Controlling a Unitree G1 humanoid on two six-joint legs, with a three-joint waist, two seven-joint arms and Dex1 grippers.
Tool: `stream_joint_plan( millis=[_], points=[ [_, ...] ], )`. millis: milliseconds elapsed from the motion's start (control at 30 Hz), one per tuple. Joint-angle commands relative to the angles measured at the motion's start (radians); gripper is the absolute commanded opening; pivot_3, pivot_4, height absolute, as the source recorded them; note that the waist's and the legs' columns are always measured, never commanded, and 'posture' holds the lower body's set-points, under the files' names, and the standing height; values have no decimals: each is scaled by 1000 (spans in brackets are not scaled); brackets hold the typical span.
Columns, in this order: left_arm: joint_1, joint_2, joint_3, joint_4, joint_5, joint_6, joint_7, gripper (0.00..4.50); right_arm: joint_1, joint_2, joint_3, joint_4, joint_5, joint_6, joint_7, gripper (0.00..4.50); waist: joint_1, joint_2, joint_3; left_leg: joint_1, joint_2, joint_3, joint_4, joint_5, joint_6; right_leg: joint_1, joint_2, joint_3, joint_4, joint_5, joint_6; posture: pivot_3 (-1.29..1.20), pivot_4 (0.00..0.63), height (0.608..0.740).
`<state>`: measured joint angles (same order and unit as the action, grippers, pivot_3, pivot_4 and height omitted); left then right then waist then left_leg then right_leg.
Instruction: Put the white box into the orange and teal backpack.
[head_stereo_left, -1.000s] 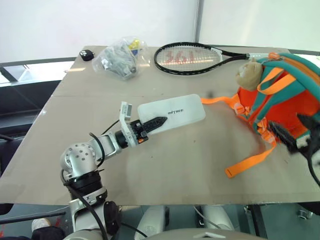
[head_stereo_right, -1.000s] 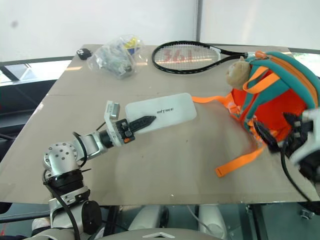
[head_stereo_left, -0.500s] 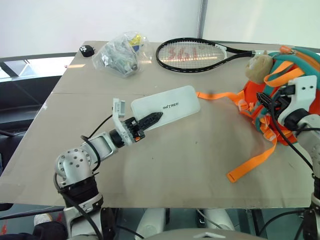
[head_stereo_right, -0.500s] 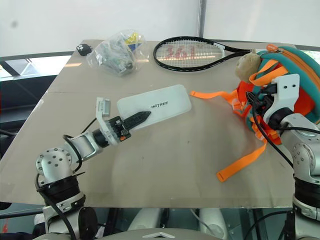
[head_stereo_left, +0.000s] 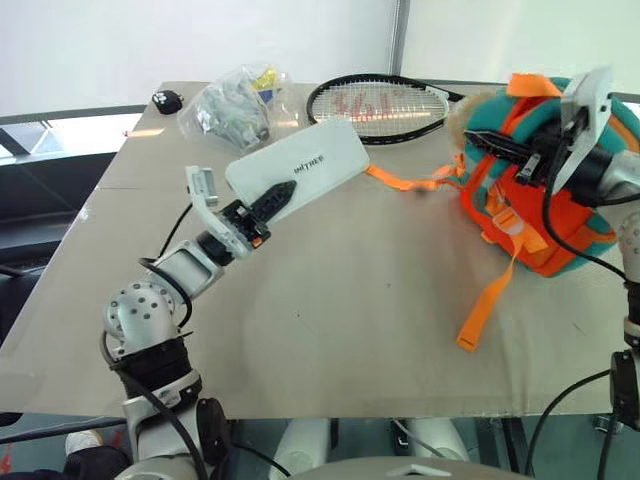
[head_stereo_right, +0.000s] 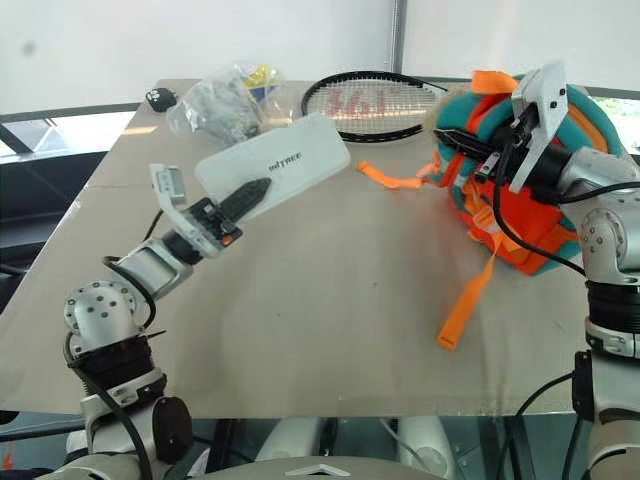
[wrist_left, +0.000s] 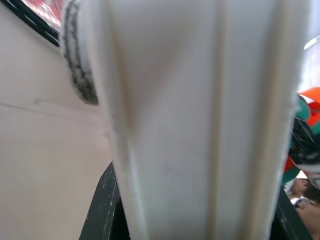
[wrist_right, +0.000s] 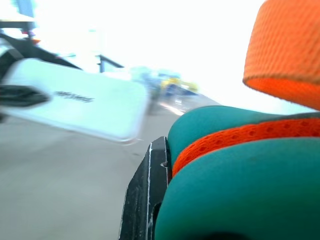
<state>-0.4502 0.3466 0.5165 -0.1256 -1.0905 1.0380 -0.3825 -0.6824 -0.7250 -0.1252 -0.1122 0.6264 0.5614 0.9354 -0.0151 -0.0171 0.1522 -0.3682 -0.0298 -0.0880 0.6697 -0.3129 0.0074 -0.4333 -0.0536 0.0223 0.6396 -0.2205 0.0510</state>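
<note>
In the left eye view, the left pincer is clamped on the near end of the white box, which is lifted off the tabletop. The box's long axis runs away from that pincer, forward and toward the robot's right, with its far end raised and pointing at the orange and teal backpack. The right pincer is closed on the top of the backpack, which sits just beneath and behind its fingers, with an orange strap trailing down over the tabletop toward the robot. Beyond the box's far end lie a tennis racket and a clear plastic bag.

The right eye view gives the same layout: the box's free end and the backpack stand well apart, with another orange strap of the backpack between them.

In the left wrist view, the white box rises straight out from between the left pincer's black fingers, its long axis in line with them.

In the right wrist view, the backpack's teal and orange fabric presses against a black finger of the right pincer, and the white box hangs beyond it, broadside on.
</note>
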Motion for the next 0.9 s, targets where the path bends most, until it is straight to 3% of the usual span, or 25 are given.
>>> stream_joint_plan(
  millis=[33, 133, 233, 367, 467, 600, 900],
  points=[
    [-32, 93, 35, -18, -66, -9, -63, 1130, 100, -86, -6, -176, 108, 60, 153, 50, 5, 0, 0, -4, 0, -2, 0, 0, 0, -2, -1, -2, -1, 0, 0, 0, 150, 740],
    [-37, 165, 15, -21, -85, 7, -116, 1130, 165, -124, -57, -241, 186, 110, 172, 50, 4, 0, 0, -14, -1, -3, 3, 0, 0, -10, -2, -5, 2, 0, 0, 0, 150, 740],
    [-44, 236, -18, -32, -93, 21, -198, 1130, 184, -152, -124, -285, 285, 177, 153, 50, 4, 0, 0, -14, -3, 0, 7, 0, 0, -11, -6, -7, 1, 0, 0, 0, 150, 740],
    [-50, 345, -102, -59, -74, 18, -397, 1130, 255, -228, -144, -290, 259, 204, 154, 50, 7, 0, 0, -13, -3, -2, 7, 0, 0, -9, -4, -10, 3, 1, -1, 0, 150, 740],
    [-56, 389, -232, -82, 86, -137, -537, 1130, 306, -255, -118, -280, 193, 157, 173, 50, 8, 0, 0, -11, -3, 0, 7, 0, 0, -8, -1, -9, 3, 1, -2, 0, 150, 740],
    [-116, 373, -384, -45, 319, -411, -662, 1130, 365, -283, -156, -288, 190, 147, 210, 50, 12, 0, 0, -11, -3, 1, 7, 0, 0, -8, -1, -8, 3, 1, -1, 0, 150, 740],
    [-283, 284, -431, 181, 469, -649, -754, 1130, 441, -326, -263, -301, 222, 153, 238, 50, 27, 0, 0, -13, -2, 1, 12, 0, 1, -8, 0, -9, 3, 2, -1, 0, 150, 740]
  ],
)
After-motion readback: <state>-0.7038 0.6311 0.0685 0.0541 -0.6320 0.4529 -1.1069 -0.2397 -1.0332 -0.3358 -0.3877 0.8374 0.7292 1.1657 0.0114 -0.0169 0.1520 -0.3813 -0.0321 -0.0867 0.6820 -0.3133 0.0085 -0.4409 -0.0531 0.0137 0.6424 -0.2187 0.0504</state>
